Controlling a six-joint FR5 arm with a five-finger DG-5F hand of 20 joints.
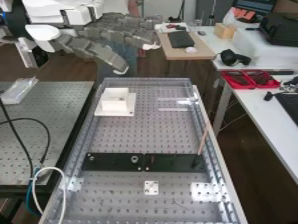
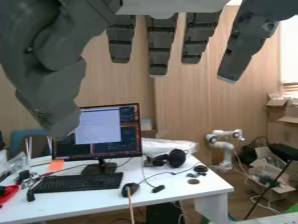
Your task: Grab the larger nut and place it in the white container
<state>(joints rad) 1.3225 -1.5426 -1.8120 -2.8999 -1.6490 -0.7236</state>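
In the high view, my hand (image 1: 110, 44) is open, fingers stretched toward the view's right. The white container (image 1: 115, 100) stands upright near the metal bench's (image 1: 133, 135) far left corner, well apart from the black bar (image 1: 110, 164) bearing the larger nut. In the wrist view, my straight fingers (image 2: 158, 47) hang before a monitor (image 2: 98, 131) and keyboard (image 2: 76, 183).

One white container (image 1: 115, 105), one black bar (image 1: 110, 166), one smaller nut (image 1: 91, 158), one larger nut, one monitor (image 2: 98, 131), one keyboard (image 2: 78, 183).
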